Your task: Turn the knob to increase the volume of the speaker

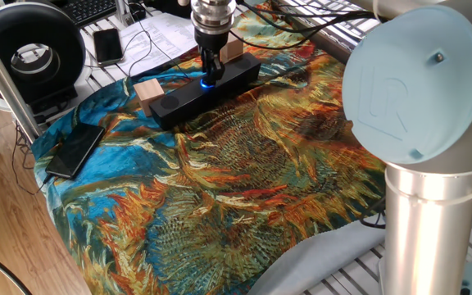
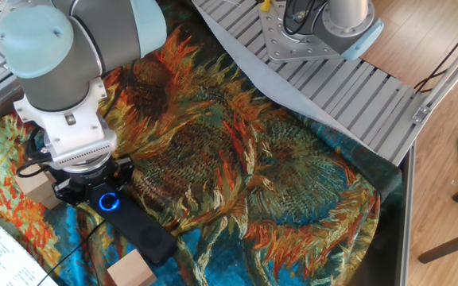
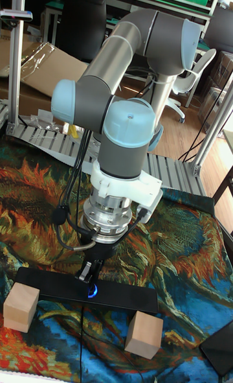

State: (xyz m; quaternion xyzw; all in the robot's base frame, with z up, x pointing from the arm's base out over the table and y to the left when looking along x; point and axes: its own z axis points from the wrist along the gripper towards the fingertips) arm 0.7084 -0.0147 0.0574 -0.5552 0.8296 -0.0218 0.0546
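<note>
The speaker [image 1: 180, 102] is a long black bar lying on the sunflower cloth, seen also in the other fixed view as the speaker [image 2: 139, 232] and in the tall view as the speaker [image 3: 129, 297]. Its knob [image 1: 207, 81] glows blue at mid-top, like the knob [image 2: 108, 202] and the knob [image 3: 92, 291]. My gripper [image 1: 210, 70] points straight down onto the dial. In the tall view my gripper [image 3: 88, 274] has its fingers close together, tips at the knob. The wrist hides the fingers in the other fixed view.
Two wooden blocks [image 3: 21, 307] [image 3: 144, 335] stand against the speaker's long side. A black phone [image 1: 74, 150] lies at the cloth's left edge. A cable runs from the speaker. The arm's base [image 1: 428, 213] stands near right.
</note>
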